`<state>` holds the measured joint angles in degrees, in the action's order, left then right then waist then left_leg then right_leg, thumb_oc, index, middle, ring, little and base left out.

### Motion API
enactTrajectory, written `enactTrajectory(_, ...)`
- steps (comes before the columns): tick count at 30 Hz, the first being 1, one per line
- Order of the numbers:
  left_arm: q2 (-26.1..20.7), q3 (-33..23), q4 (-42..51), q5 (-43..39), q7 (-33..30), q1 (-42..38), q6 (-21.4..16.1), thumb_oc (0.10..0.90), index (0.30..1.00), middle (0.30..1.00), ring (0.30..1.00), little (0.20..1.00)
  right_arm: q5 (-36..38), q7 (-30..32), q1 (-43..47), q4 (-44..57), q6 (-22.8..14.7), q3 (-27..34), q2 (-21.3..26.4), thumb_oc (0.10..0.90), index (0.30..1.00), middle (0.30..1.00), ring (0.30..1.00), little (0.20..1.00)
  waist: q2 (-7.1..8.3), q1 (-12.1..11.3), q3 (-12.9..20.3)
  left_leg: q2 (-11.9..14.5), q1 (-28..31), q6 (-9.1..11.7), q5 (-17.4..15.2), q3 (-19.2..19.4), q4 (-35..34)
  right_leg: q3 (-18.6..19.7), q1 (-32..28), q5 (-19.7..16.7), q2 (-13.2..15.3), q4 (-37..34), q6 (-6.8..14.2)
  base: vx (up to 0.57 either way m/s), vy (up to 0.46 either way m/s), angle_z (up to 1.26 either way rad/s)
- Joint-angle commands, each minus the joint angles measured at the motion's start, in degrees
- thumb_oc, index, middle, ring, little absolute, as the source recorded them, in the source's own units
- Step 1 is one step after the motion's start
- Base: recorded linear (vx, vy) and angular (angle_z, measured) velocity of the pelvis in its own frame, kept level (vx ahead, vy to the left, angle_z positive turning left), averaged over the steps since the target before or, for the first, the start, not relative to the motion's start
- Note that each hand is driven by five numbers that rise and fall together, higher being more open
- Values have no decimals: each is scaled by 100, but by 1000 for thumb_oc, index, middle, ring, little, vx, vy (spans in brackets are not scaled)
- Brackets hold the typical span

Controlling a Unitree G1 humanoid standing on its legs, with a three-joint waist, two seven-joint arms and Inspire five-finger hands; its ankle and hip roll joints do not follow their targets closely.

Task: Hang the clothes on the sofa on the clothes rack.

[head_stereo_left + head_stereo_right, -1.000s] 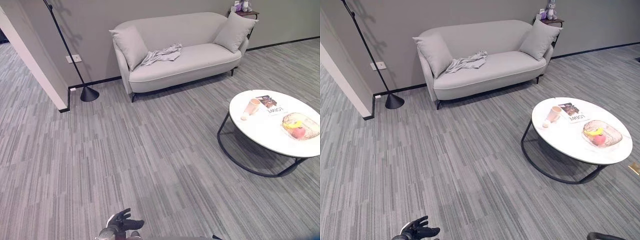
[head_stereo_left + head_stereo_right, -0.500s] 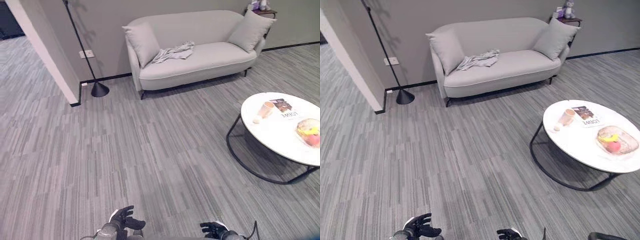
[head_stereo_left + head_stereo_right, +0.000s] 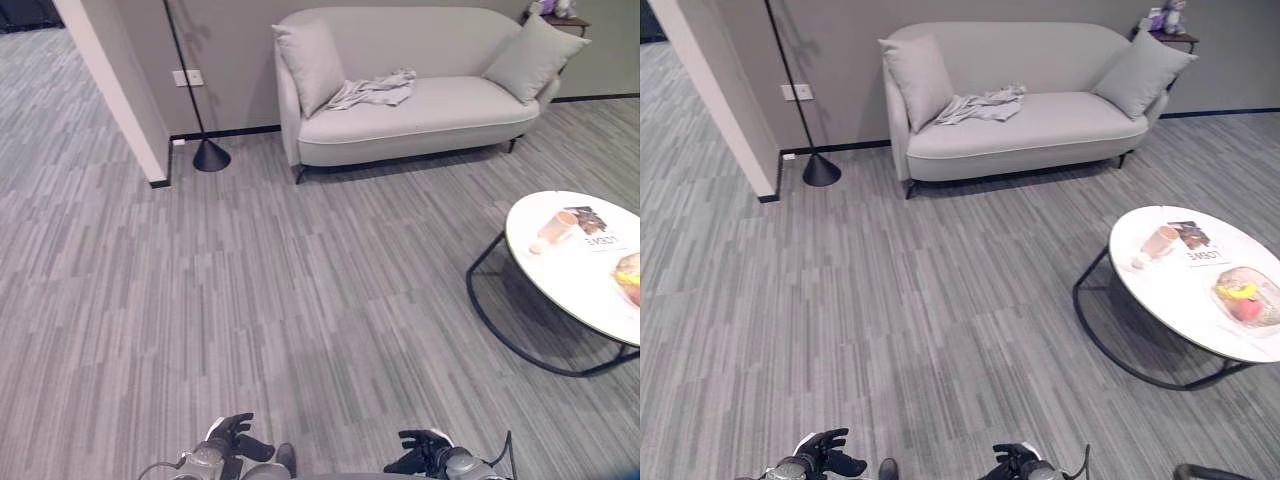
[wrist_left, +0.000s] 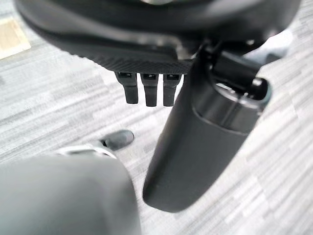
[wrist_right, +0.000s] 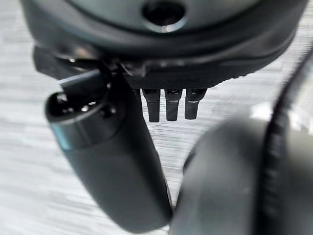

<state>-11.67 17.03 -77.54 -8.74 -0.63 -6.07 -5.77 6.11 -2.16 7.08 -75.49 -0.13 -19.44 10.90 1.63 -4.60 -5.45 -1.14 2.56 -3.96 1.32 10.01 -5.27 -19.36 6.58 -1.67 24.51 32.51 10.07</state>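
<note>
Our left hand (image 3: 232,443) and right hand (image 3: 425,450) hang low, fingers relaxed, holding nothing. The clothes (image 3: 374,90) lie crumpled on the sofa (image 3: 420,110), well apart across the floor. We judge approach step; next, walk closer and reach.

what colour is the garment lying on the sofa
Light grey, close to the sofa's own shade; the garment shows best in the left eye view.

Clothes (image 3: 374,90) on sofa (image 3: 420,110) left end, round table (image 3: 580,265) front right
</note>
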Motion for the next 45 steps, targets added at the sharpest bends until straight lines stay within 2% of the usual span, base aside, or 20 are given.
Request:
enactTrajectory(1,295,22,-356,238,3,247,40,800,900,900,900,900,412,117,-67,-69,-63,74,109,800,900,900,900,900,-346,72,-225,35,-88,121,-101,-250,27,135,183,-454,-606,-75,-67,80,23,20)
enactTrajectory(2,316,80,-361,308,5,237,43,800,900,900,900,900,438,148,-49,-55,-77,101,140,800,900,900,900,900,-374,136,-295,50,6,146,-154,-243,27,111,394,-367,-747,-175,-92,245,-119,12)
enactTrajectory(4,410,336,-365,563,-9,165,60,800,900,900,900,900,469,245,29,-146,-58,193,244,800,900,900,900,900,-330,307,-497,50,349,315,-515,-194,27,-408,617,-445,-869,-1835,-108,405,-246,-17)
enactTrajectory(6,440,639,-377,969,-24,-27,51,800,900,900,900,900,530,187,52,-411,21,300,242,800,900,900,900,900,-332,563,-529,97,669,476,-797,-280,27,-59,920,-1031,-942,-3188,103,426,-230,-34)
enactTrajectory(9,493,1034,-299,1455,146,-260,-32,800,900,900,900,900,458,14,-152,-784,99,576,258,800,900,900,900,900,-599,962,-426,316,1299,585,-1174,-537,27,749,1279,-1374,-674,-3651,335,656,-235,20)
enactTrajectory(12,572,1069,-290,1482,241,-193,-3,800,900,900,900,900,459,-83,-242,-974,122,702,310,800,900,900,900,900,-693,1155,-207,414,1710,646,-1374,-616,27,792,1191,-1420,-758,-3377,289,683,-214,74)
enactTrajectory(15,624,997,-270,1340,243,-143,30,800,900,900,900,900,412,-113,-245,-1020,103,674,374,800,900,900,900,900,-883,1228,-140,736,1814,759,-1040,-570,66,692,1250,-1212,-984,-2955,150,360,-182,-11)
enactTrajectory(17,684,927,-222,1134,241,-183,44,800,900,900,900,900,303,-53,-206,-975,63,561,429,800,900,900,900,900,-1005,1176,-93,1117,1407,959,-27,-605,748,444,1023,-1042,-1227,-2949,-43,255,-267,-16)
enactTrajectory(19,655,1085,15,1167,119,-263,28,800,900,900,900,900,173,115,-157,-906,14,460,584,800,900,900,900,900,-837,944,-45,1424,724,1126,1067,-526,2186,9,239,-747,-1467,-3437,-409,510,-504,18)
enactTrajectory(20,613,1056,103,1111,81,-278,16,800,900,900,900,900,112,120,-133,-898,13,452,679,800,900,900,900,900,-766,851,-70,1603,605,1104,1204,-375,2561,-86,6,-623,-1541,-3553,-503,545,-544,45)
enactTrajectory(23,553,941,237,889,113,-308,13,800,900,900,900,900,5,205,74,-908,5,441,924,800,900,900,900,900,-582,568,-174,1717,224,983,1065,-116,3130,-169,-396,-362,-1618,-3706,-638,318,-286,40)
enactTrajectory(25,448,767,133,769,131,-207,10,800,900,900,900,900,-9,205,371,-774,-7,338,1150,800,900,900,900,900,-334,127,-276,996,-989,818,369,-310,3472,93,-715,-88,-1648,-3751,-636,414,-226,28)
enactTrajectory(28,339,367,-244,571,72,-70,24,800,900,900,900,900,246,198,569,-381,-127,257,1176,800,900,900,900,900,-248,-147,-249,526,-1528,653,208,-230,2091,311,-985,189,-1832,-3751,-559,481,-75,-24)
enactTrajectory(29,350,240,-457,556,140,71,64,800,900,900,900,900,402,173,667,-339,-174,207,1030,800,900,900,900,900,-358,-396,-203,363,-1765,720,845,-316,748,443,-1300,466,-2135,-3751,-561,513,-20,-55)
enactTrajectory(34,435,184,-686,641,276,322,155,800,900,900,900,900,654,-7,603,-431,-140,84,534,800,900,900,900,900,-249,-790,-190,276,-2516,869,1161,-687,27,799,-2028,976,-2385,-3751,-715,553,-27,-50)
enactTrajectory(38,382,-185,-829,673,351,614,238,800,900,900,900,900,665,-269,248,-498,-77,-37,103,800,900,900,900,900,-106,-1058,95,405,-2229,656,1489,-244,84,1011,-2533,1366,-2453,-3389,-675,637,108,-60)
enactTrajectory(39,327,-209,-851,663,354,611,226,800,900,900,900,900,652,-334,48,-574,-71,4,41,800,900,900,900,900,115,-1126,248,194,-2119,461,1404,-269,292,972,-2625,1294,-2202,-3061,-494,653,175,-51)
enactTrajectory(41,328,-207,-850,663,354,611,226,800,900,900,900,900,652,-334,47,-574,-71,5,43,800,900,900,900,900,103,-1137,264,214,-2141,462,1400,-267,306,985,-2608,1279,-2216,-3067,-497,411,144,-33)
enactTrajectory(42,264,-165,-865,699,311,560,231,800,900,900,900,900,554,-384,-83,-658,-55,7,36,800,900,900,900,900,387,-1157,386,-98,-2077,250,1075,-246,707,957,-2438,213,-1887,-2270,-106,600,243,-20)
enactTrajectory(45,23,-7,-787,871,137,268,256,800,900,900,900,900,42,-398,-151,-708,69,-223,66,800,900,900,900,900,417,-1019,368,-352,-1611,-103,469,-281,1037,975,-1798,-1433,-1405,-398,214,677,286,0)
